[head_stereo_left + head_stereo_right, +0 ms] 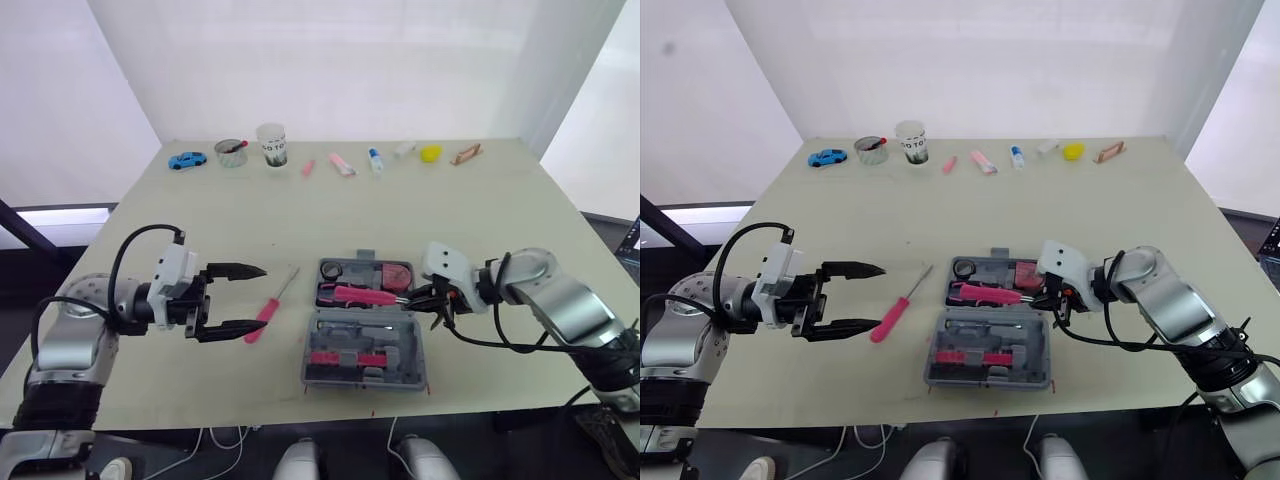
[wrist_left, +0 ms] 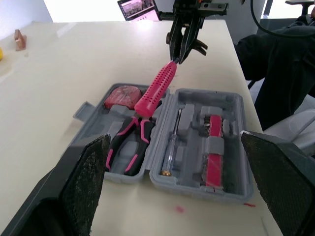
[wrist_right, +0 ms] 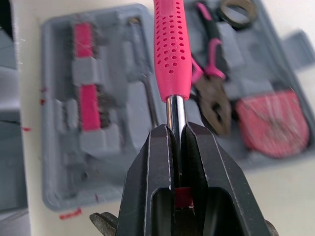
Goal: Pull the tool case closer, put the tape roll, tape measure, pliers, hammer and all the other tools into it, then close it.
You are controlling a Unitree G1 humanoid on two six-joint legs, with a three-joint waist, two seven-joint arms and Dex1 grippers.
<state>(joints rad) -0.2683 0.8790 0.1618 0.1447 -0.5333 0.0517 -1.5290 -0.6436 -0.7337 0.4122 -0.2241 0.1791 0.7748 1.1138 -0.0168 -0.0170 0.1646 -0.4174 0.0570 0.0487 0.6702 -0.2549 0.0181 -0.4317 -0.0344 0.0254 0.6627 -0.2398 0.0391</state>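
Grey case (image 2: 230, 104) — pliers (image 2: 129, 147), tape measure (image 2: 123, 94)

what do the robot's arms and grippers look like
The left arm and right arm have rounded silver-grey shells, looping black cables and a white wrist block. The left gripper and right gripper each carry two black, tapering fingers.

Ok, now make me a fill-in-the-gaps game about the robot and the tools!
The right gripper is shut on the metal shaft of the pink-handled ____.
The left gripper has its two black fingers ____.
The slim pink-handled screwdriver lies on the cream ____, not in the open grey plastic tool case.
Missing words: hammer, open, table.
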